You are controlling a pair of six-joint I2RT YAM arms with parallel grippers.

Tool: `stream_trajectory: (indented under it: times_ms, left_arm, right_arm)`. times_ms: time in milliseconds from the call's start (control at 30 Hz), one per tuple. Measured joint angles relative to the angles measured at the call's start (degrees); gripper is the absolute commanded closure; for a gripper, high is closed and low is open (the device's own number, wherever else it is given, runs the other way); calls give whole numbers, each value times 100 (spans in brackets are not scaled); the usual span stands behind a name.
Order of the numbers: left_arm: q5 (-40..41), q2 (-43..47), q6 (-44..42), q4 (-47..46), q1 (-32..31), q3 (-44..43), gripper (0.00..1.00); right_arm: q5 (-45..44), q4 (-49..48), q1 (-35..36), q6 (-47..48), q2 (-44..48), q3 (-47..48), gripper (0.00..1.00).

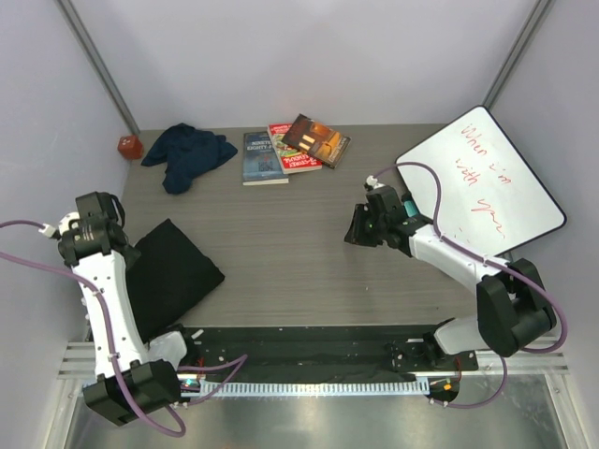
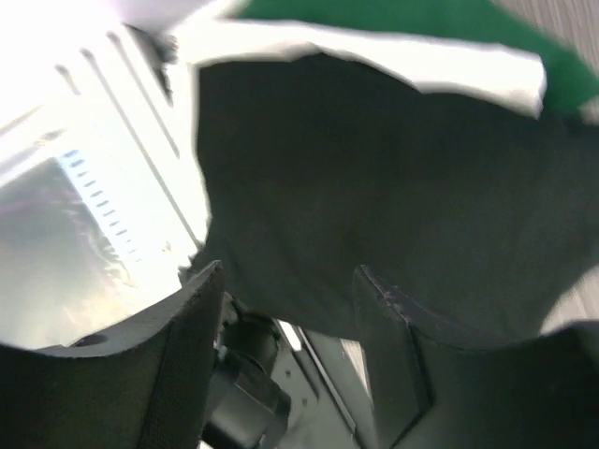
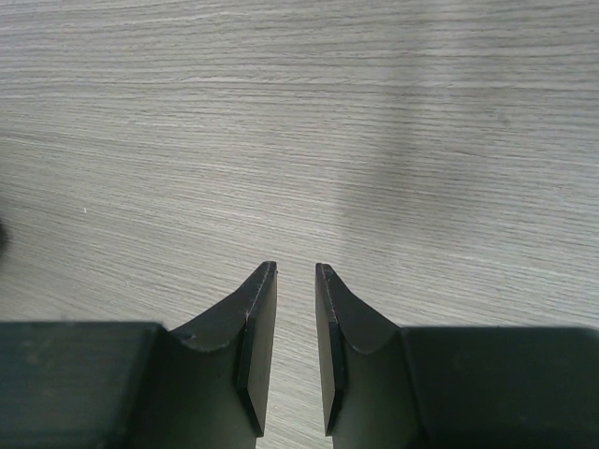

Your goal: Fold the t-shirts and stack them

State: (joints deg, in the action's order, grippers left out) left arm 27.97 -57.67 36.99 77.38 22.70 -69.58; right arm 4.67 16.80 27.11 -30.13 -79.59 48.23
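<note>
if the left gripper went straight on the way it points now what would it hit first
Most likely the black t-shirt: it fills the wrist view just ahead of the open left gripper, nothing in between. Depth is unclear.

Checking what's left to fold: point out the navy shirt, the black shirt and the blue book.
navy shirt (image 1: 190, 152), top view, middle of the crumpled heap.
black shirt (image 1: 173, 274), top view, centre of the folded panel.
blue book (image 1: 264, 156), top view, cover.
</note>
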Motion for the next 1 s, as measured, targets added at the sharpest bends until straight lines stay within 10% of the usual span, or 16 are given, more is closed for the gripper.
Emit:
stream_trajectory:
  times_ms: [300,1000]
  left_arm:
    - [-1753,-179,-278,-605,-313,-173,46]
    - [-2811,-3355,-317,-2629,-5265,-1078,39]
  right_arm:
    - [2,-35,-35,-68,0,-2,71]
    - [44,-345,-35,-385,9,-345,68]
